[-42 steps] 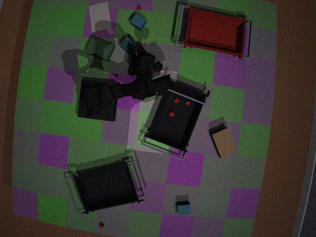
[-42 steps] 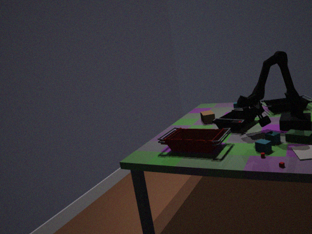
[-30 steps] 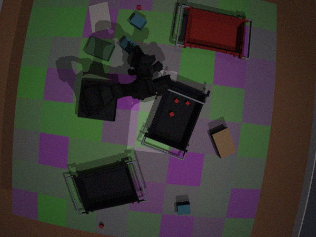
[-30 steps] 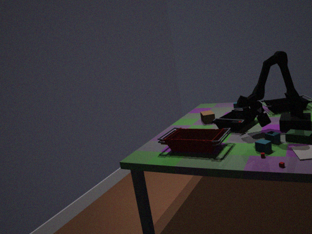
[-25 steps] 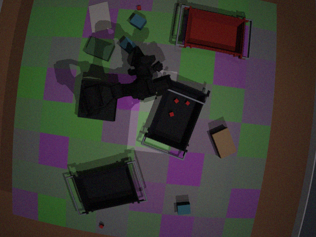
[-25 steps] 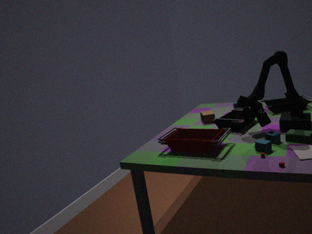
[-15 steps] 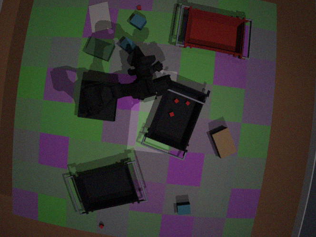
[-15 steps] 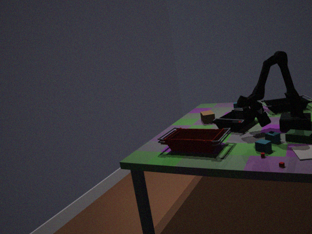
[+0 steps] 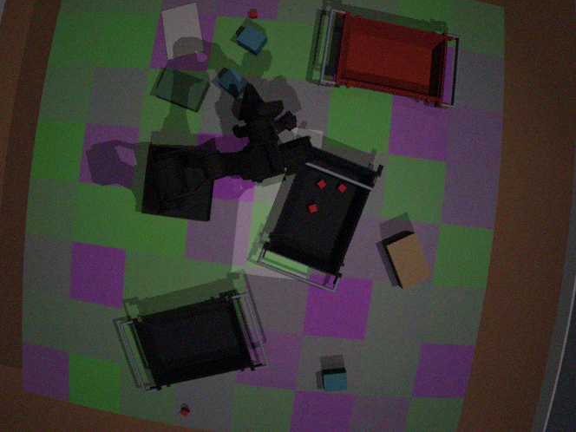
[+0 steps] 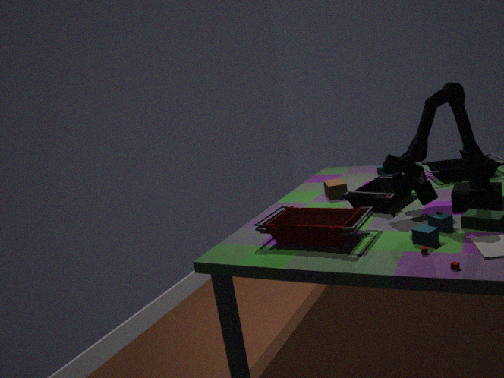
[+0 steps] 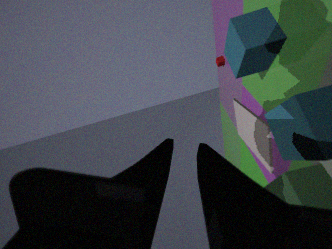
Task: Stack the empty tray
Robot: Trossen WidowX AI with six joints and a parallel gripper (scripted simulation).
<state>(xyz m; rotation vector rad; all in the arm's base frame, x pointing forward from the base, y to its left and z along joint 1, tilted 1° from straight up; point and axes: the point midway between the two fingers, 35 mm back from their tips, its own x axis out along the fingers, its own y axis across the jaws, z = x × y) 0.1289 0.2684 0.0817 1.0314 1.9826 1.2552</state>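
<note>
The loaded black tray (image 9: 307,239) (image 10: 376,196) stands mid-table with three small red blocks (image 9: 321,183) inside. One grey wire bar (image 9: 338,176) lies across its top near the upper end. The other bar (image 9: 297,277) sticks out past the lower end. The empty black tray (image 9: 192,337) (image 10: 456,169) lies at the lower left with its bars out. My gripper (image 9: 249,101) (image 11: 185,147) is partly open and empty. It hangs left of the loaded tray's upper end, pointing sideways toward two teal cubes (image 11: 252,40) (image 11: 300,123).
A red empty tray (image 9: 391,56) (image 10: 313,224) stands at the upper right. A tan box (image 9: 409,258) lies right of the loaded tray. Teal cubes (image 9: 251,38) (image 9: 232,80) (image 9: 335,380), a white card (image 9: 181,29), a green slab (image 9: 179,88) and loose red cubes (image 9: 253,13) (image 9: 184,410) lie around.
</note>
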